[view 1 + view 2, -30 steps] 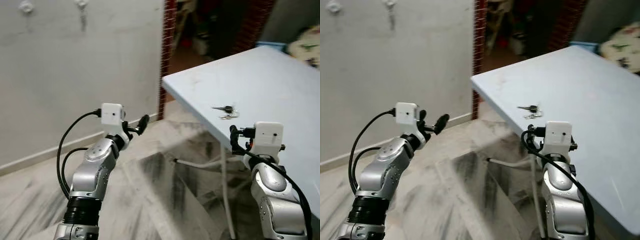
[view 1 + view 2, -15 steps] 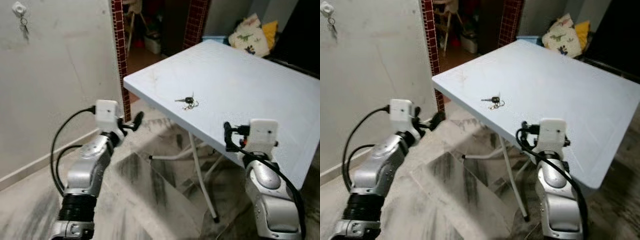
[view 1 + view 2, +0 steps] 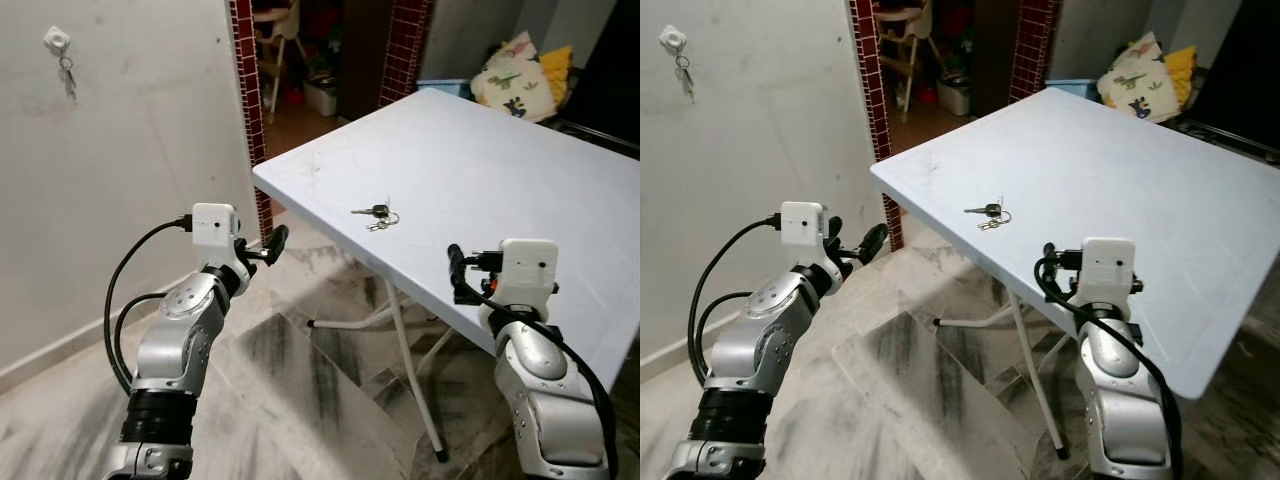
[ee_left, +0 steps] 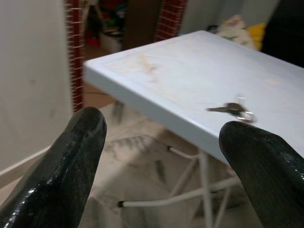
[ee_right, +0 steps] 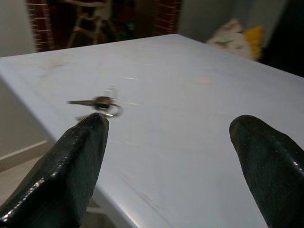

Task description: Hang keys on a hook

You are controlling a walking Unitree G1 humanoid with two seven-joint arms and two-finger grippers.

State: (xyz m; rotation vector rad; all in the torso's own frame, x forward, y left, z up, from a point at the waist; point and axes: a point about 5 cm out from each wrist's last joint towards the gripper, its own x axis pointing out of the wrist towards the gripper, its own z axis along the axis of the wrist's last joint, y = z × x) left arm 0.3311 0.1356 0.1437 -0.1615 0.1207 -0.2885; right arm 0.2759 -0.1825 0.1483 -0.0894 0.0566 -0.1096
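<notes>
- A small bunch of metal keys [image 3: 375, 216] with a dark-headed key and a silver ring lies flat on the pale blue, square worktop [image 3: 520, 190], near its front edge and closer to the corner beside the brick pillar.
- The keys are untouched; both claws are well apart from them.
- A white wall hook [image 3: 56, 40] is fixed high on the grey plastered wall [image 3: 120, 150], with another small set of keys [image 3: 67, 75] dangling from it.
- The left claw [image 4: 161, 156] is raised in front of the robot at the end of a bent silver arm, its two black fingers [image 4: 71, 161] spread wide and empty, pointing toward the worktop's near corner.
- The right claw [image 5: 171, 156] is held over the worktop's near edge, fingers also wide apart and empty, aimed toward the keys.
- Each wrist carries a white camera box [image 3: 214, 225] with a black cable.
- A red brick pillar [image 3: 248, 90] stands behind the worktop's corner, and patterned cushions [image 3: 525, 65] lie beyond its far side.
- No readable writing shows.
</notes>
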